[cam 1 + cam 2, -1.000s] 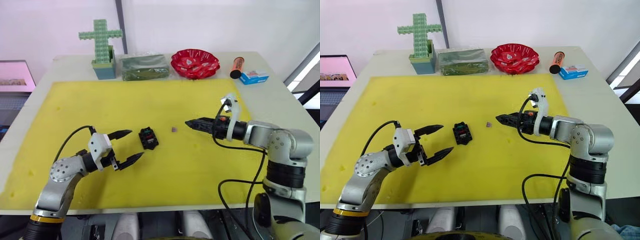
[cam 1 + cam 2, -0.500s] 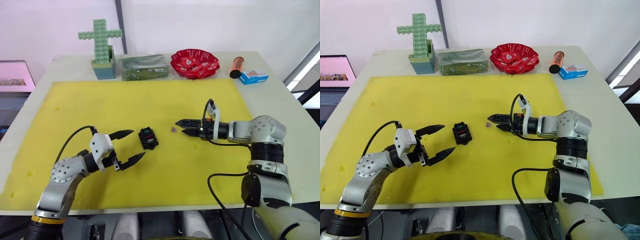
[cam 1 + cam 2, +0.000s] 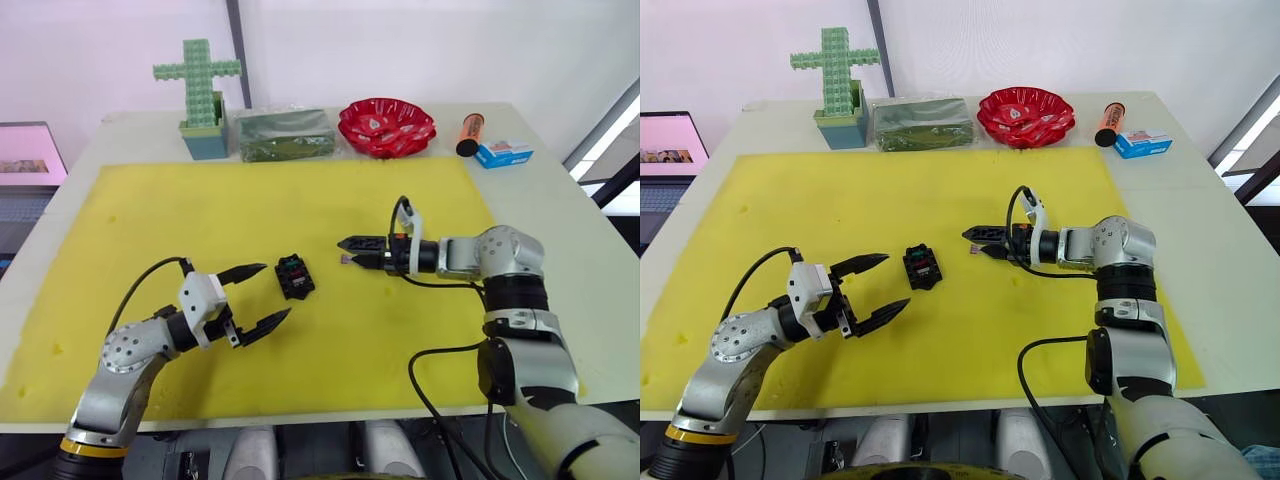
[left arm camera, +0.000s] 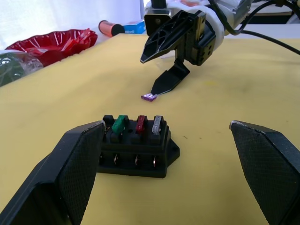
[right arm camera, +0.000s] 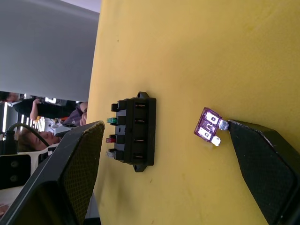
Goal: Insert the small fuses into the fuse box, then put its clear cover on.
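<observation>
You are at the last fuse: the fuse box (image 4: 136, 145) already carries the green fuse (image 4: 120, 124), red fuse (image 4: 141, 123) and grey fuse (image 4: 157, 124) in three of its slots, and the purple fuse (image 5: 208, 126) lies flat on the yellow mat (image 3: 200, 210) just right of the box. Your right gripper (image 3: 346, 251) has its fingers parted around that fuse, one fingertip (image 5: 262, 159) touching its prongs, nothing yet grasped. Your left gripper (image 3: 256, 295) hovers released, wide open, just near-left of the box. The next move, as judged, calls for closing on the fuse's body, lifting it, turning it prongs-down and seating it in the free slot beside the green fuse; the left gripper may need to steady the box. The clear cover cannot be made out, so you must locate it afterwards. The mat covers most of a pale table (image 3: 560, 200); along the far edge stand a green brick cross (image 3: 199, 85), a wrapped green package (image 3: 285, 135), a red bowl (image 3: 387, 125), an orange cylinder (image 3: 467, 134) and a blue carton (image 3: 504, 153). A screen (image 3: 25, 152) sits at far left.
</observation>
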